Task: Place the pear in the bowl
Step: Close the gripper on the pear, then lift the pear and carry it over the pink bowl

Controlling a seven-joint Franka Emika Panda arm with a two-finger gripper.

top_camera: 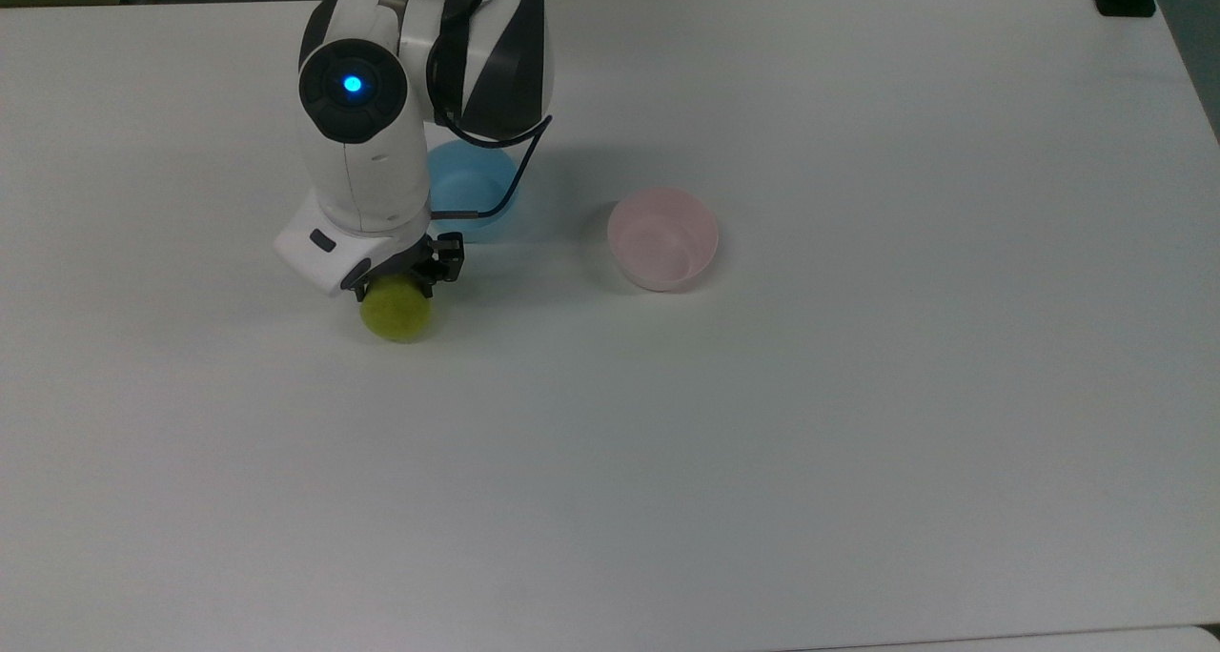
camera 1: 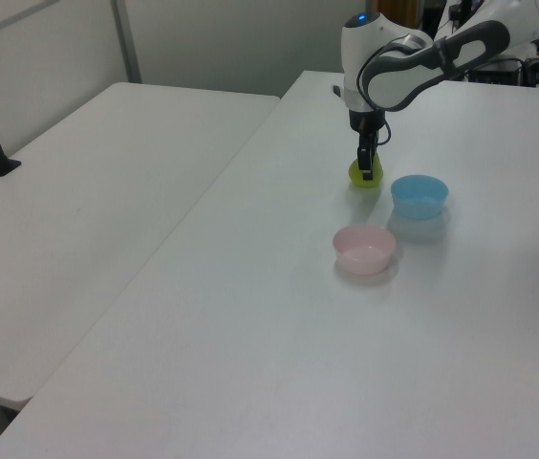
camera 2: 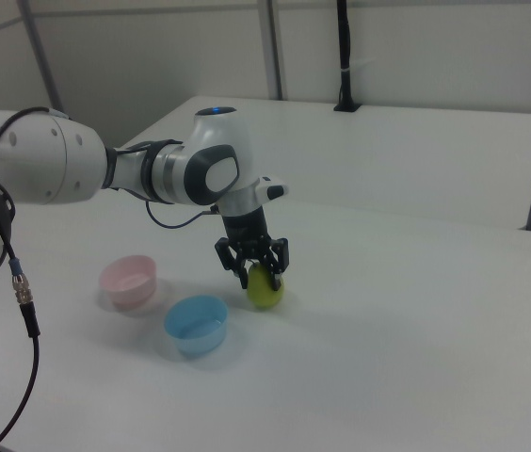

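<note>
Pear: sitting on the white table, toward the top view's left, with the gripper right on top of it. Doesn't look lifted to me, the bottom seems to be resting on the tabletop.

Gripper: pointing straight down over the pear. In the right view the two fingers are spread apart and reach down either side of the fruit's top. I'd say they're straddling it and already squeezing.

Key relation: the pear is directly under the fingers, basically between them. It looks upright, long axis vertical, narrow end up into the gripper. So the next thing it needs is just to lift, no sideways shuffle.

Pink bowl: well apart from the pear, off to the top view's right. Nothing in it. That's where the pear has to go.

Blue bowl: near the pear, partly tucked behind the arm in the top view, and sitting between the pear and the pink bowl in the right view. Wrong bowl, and kind of along the route, so I'd guess the carry needs some height to pass it.

Progress: early days I think, grab just made, carry and drop all to come.

Worry: round smooth fruit, could squirt out if the pinch is too high.
</note>
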